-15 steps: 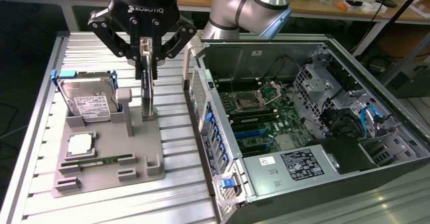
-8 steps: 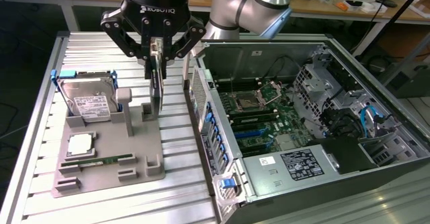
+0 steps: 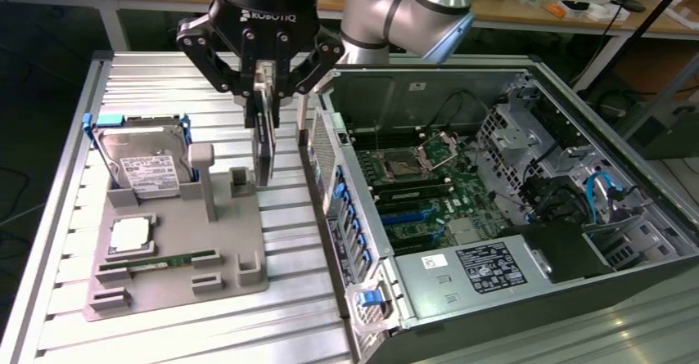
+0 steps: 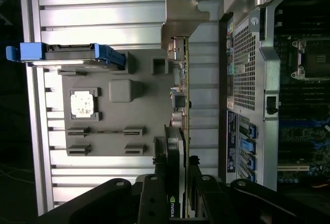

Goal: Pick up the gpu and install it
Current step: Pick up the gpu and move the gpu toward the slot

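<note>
Wrist view: NVIDIA-marked gpu in tool

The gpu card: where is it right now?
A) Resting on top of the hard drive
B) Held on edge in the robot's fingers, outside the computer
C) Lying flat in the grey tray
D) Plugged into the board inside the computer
B: the gpu hangs edge-on, clamped between the fingers, by the grey tray and beside the open computer case, not seated inside it.
</note>
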Action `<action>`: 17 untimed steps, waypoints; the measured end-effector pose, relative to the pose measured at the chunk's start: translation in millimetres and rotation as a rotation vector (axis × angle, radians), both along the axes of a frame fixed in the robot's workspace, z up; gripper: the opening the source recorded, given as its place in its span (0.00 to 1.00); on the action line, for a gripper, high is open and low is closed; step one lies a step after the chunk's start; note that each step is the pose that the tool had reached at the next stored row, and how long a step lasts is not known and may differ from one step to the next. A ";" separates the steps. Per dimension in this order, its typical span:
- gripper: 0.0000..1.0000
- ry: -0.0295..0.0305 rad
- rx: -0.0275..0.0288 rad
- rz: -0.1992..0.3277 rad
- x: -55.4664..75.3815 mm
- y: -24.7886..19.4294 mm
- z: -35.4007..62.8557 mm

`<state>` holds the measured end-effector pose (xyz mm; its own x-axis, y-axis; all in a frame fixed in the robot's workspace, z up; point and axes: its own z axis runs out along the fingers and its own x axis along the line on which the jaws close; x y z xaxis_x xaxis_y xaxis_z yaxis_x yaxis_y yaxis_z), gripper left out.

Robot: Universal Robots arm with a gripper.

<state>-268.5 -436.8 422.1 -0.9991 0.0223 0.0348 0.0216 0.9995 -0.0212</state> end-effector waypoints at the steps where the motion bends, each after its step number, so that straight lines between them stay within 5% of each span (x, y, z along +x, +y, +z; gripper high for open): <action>1: 0.27 0.0000 0.0000 0.000 1.0 0.0 0.0; 17: 0.27 -0.0001 0.0001 0.007 15.4 0.0 0.0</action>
<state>-253.1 -436.8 422.1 -0.9993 0.0157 0.0347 0.0150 0.9997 -0.0211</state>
